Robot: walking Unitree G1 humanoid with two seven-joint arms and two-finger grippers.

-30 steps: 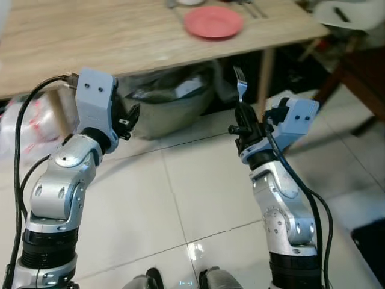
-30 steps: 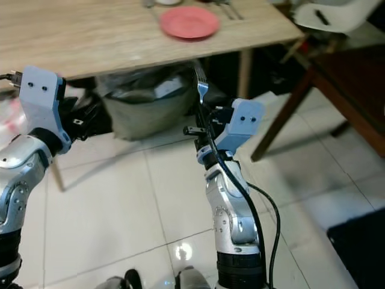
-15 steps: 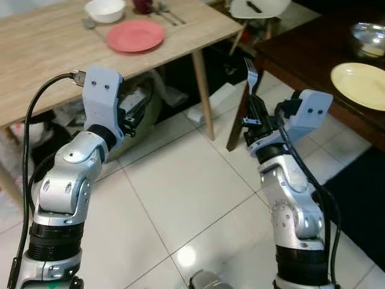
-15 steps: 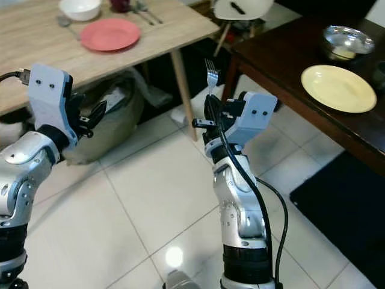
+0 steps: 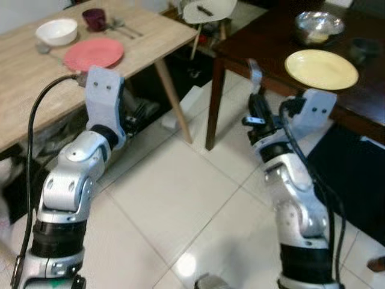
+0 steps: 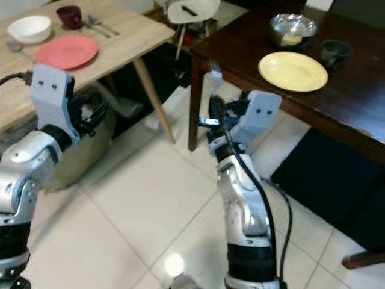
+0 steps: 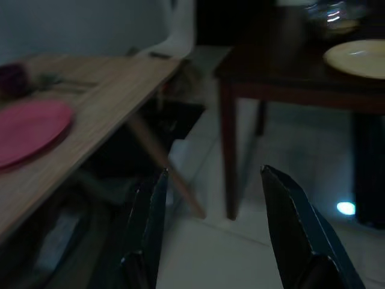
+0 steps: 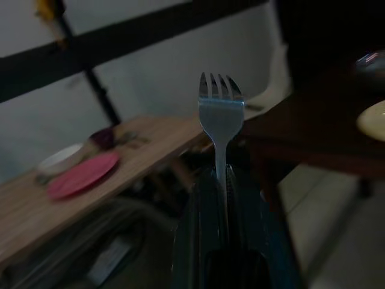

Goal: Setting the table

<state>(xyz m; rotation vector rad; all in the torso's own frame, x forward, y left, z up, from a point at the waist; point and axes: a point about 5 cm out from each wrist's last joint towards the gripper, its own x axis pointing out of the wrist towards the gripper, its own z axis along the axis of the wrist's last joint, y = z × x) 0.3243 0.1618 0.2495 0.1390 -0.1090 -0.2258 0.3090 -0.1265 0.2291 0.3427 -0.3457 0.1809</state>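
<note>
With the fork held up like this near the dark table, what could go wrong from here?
1. The right gripper pinches only the handle end of the silver metal fork, which stands tines up; it may tilt or slip while the robot walks.
2. The fork is close to the corner of the dark wooden table holding the round yellow plate; a wide turn might knock it.

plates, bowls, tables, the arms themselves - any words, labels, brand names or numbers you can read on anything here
None: no readable text in any view.
The pink plate, yellow plate, white bowl and metal bowl are plain.
The fork clamped upright in the right gripper bears no visible stamp.
The left gripper, fingers apart and holding nothing, shows no marking; the grey wrist housings carry only small dark holes.
</note>
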